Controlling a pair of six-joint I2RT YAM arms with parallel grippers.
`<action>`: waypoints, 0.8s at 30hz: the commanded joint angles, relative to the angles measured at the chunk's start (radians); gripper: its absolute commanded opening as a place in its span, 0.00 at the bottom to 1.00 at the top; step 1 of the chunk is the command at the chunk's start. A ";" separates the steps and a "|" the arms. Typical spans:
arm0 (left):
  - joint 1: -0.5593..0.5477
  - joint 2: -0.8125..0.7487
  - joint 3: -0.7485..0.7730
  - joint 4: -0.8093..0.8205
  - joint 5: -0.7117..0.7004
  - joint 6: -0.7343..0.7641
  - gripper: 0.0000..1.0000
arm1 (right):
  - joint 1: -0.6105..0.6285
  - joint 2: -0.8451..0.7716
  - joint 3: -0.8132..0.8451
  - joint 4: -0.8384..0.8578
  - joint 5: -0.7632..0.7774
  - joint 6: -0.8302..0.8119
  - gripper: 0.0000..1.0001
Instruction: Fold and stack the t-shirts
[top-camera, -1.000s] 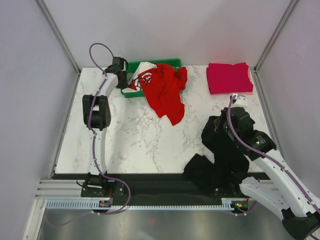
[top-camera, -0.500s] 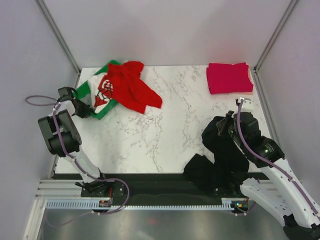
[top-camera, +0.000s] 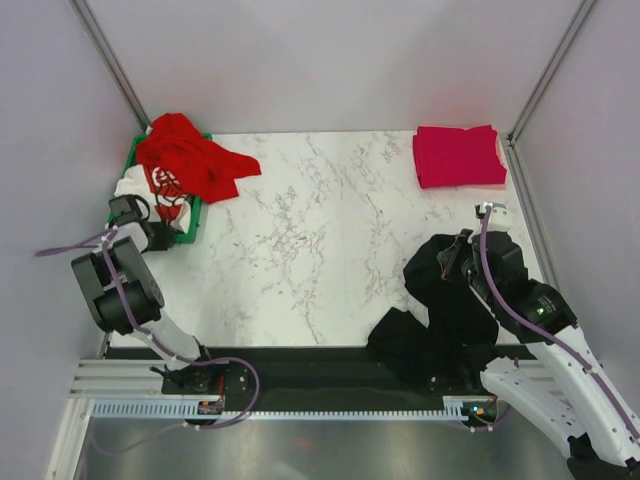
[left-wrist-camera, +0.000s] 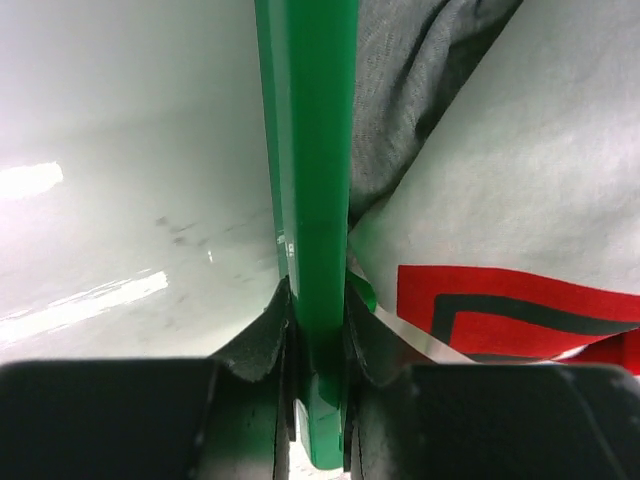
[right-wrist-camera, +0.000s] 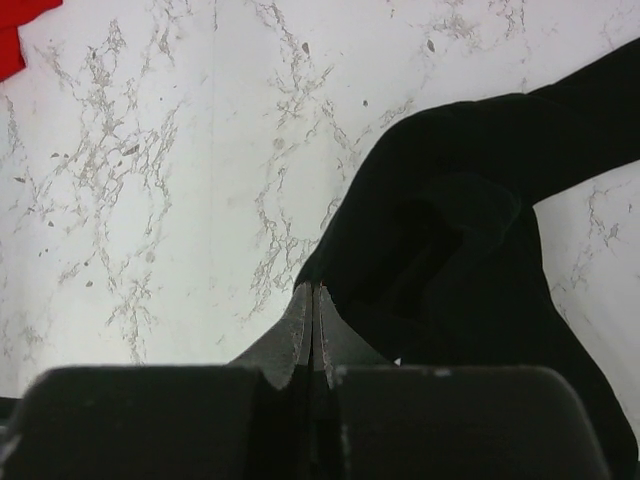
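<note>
Left gripper (left-wrist-camera: 318, 330) pinches the rim of the green plastic bin (left-wrist-camera: 308, 150) at far left, with the red cloth t-shirt (top-camera: 190, 160) and white red-print t-shirt (left-wrist-camera: 520, 180) heaped in it. Right gripper (right-wrist-camera: 312, 300) is closed and empty above the plain black cloth t-shirt (right-wrist-camera: 450, 250), near right. Looks like black's up for folding: it needs spreading flat first, then goes onto the folded crimson-pink t-shirt (top-camera: 458, 155).

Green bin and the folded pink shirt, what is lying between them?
Top view: the red shirt spills from the green bin, then bare table up to the pink shirt.

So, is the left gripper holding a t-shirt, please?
No, in the left wrist view the left gripper is clamped on the wall of the green bin.
</note>
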 joint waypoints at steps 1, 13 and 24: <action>0.006 0.101 0.151 0.116 0.028 -0.155 0.05 | 0.000 -0.009 -0.008 -0.014 0.018 -0.014 0.00; 0.043 0.092 0.342 -0.057 0.172 0.123 1.00 | 0.001 0.132 0.141 0.009 -0.003 -0.011 0.00; 0.040 -0.588 -0.111 -0.154 0.209 0.307 0.97 | 0.150 0.655 1.001 -0.035 -0.212 -0.089 0.00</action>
